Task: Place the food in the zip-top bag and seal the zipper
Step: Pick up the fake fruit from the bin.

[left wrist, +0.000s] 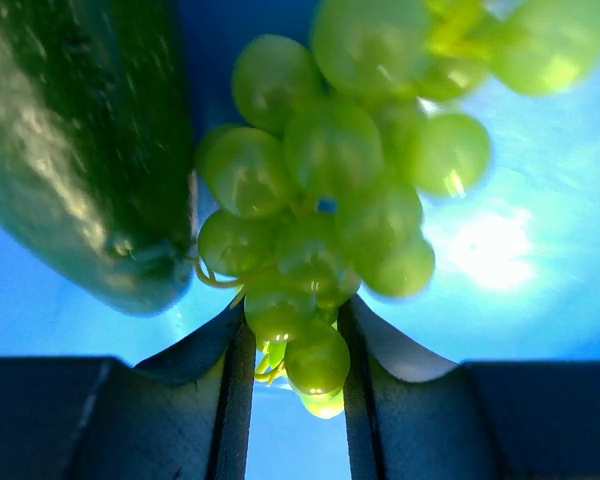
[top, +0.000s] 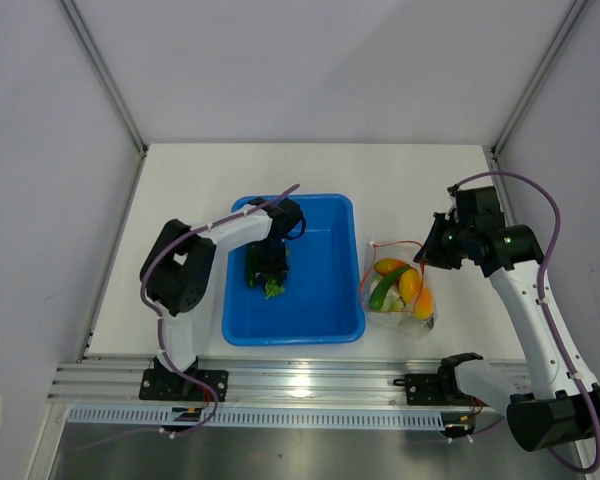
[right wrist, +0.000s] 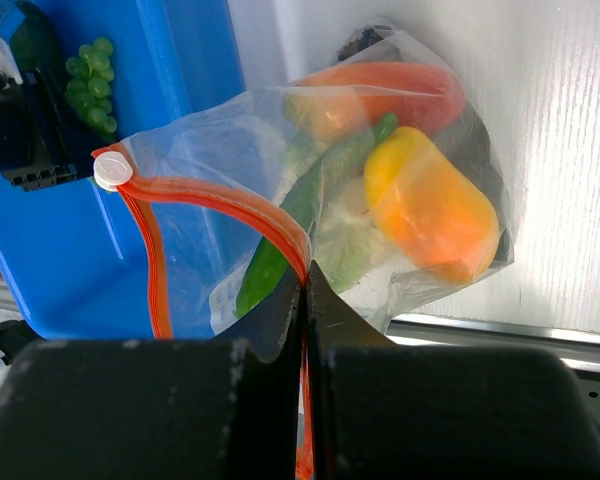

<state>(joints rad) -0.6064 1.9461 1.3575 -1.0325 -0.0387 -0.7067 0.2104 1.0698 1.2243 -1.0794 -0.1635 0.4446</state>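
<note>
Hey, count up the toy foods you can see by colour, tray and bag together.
Green: 3 (grape bunch, cucumber, long pepper)
Orange-yellow: 2 (red-orange fruit, yellow-orange fruit)
White-green: 1 (cauliflower)
Total: 6 clearly visible

White table (top: 310, 170): blue tray (top: 292, 336), zip-top bag (top: 383, 252).

Two arms working either side of a blue tray (top: 292, 340)

The left gripper (top: 268, 272) is reaching down into the tray, sitting right over a green bunch (top: 273, 289). Just beside the tray, the zip-top bag (top: 426, 318) is lying on the white table (top: 400, 180), holding orange (top: 390, 266), green (top: 381, 293) and yellow-orange (top: 412, 287) toy foods. The right gripper (top: 427, 252) is meeting the bag's mouth edge.
</note>
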